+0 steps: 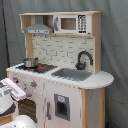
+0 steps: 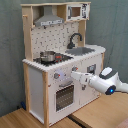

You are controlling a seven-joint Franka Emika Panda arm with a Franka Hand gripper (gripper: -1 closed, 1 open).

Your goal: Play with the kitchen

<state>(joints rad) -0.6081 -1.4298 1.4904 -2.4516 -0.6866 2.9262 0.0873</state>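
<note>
The kitchen (image 1: 60, 70) is seen in both exterior views, standing upright on a wooden floor (image 2: 20, 119) against a grey curtain (image 2: 10, 50). A small metal pot (image 2: 48, 56) is set on the hob (image 1: 39, 67); a sink (image 1: 71, 74) with a black faucet (image 1: 83, 59) is placed beside it. A grey hood (image 1: 39, 30) and a microwave (image 1: 73, 23) are mounted above. The gripper (image 2: 74, 75) is held at the knob panel above the oven door (image 2: 64, 96) in the second exterior view; the jaws are spread.
</note>
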